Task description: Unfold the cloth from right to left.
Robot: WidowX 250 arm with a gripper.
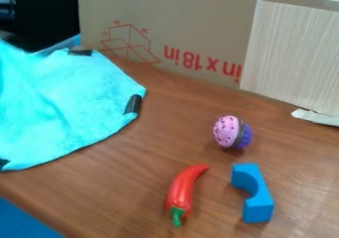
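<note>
Lying on desk [126,187], view's L side: turq. cloth [59,98], blk tabs [134,104] at edge. Upside-down red print [192,58] on cardbd [192,14] behind. Tool state: can't tell if wide/narrow.

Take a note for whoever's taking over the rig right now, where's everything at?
Cloth: turquoise cloth at the left of the table, cut off by the picture's left edge.
Done: visible part looks mostly spread, lightly wrinkled; full unfolding can't be confirmed.
Left: probably check its left side for a fold.
Nearby, clear of it: red chili pepper, blue arch block.
</note>
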